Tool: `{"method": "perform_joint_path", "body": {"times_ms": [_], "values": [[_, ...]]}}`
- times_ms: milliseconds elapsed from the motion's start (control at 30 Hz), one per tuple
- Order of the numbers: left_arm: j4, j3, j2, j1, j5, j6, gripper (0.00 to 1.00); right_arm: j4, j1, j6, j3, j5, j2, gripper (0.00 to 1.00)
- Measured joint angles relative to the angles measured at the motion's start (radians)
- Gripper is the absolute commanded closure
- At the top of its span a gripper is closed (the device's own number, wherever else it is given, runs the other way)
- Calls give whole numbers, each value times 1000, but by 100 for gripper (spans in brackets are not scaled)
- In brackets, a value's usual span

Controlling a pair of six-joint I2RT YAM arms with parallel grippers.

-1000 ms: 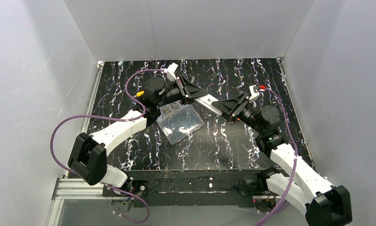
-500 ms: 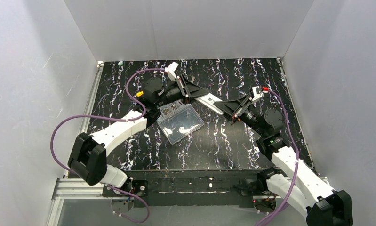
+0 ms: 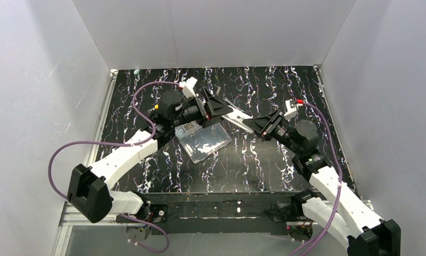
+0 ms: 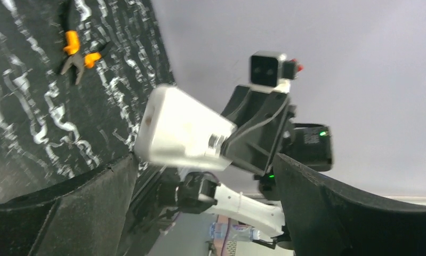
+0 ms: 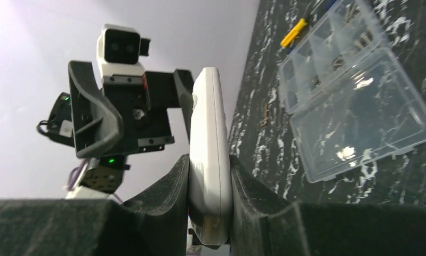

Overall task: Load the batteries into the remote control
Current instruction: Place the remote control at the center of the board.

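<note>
Remote: judged light, rigid, slick plastic (may slip edgewise); best taken across its flat faces. Right gripper clamps it; left gripper gapes wide.

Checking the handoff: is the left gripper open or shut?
The left gripper is open: in its wrist view the fingers stand wide apart either side of the remote control, which the right gripper clamps.

Top view looks down from behind; wrist views — close, opposed — share the remote control.
</note>
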Motion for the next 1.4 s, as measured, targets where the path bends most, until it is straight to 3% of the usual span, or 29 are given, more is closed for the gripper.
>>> {"method": "perform_joint_path", "body": {"times_ms": [167,367,567,733,967,1167,1400], "values": [[-319,29,-92,0,-74,161,2,-364,0,-231,206,82,32,99],[-738,165,-146,0,-212,370,2,-763,0,-493,451,234,179,99],[-1019,248,-152,0,-367,455,2,-1102,18,-580,556,407,340,99],[-1147,288,-152,0,-471,490,2,-1309,106,-633,732,579,482,99],[-1360,401,-120,1,-661,584,2,-1522,331,-650,874,863,760,99],[-1476,471,-103,11,-751,687,2,-1596,348,-645,865,967,838,99],[-1447,329,-231,36,-800,698,2,-1590,354,-669,807,1029,842,99]]}}
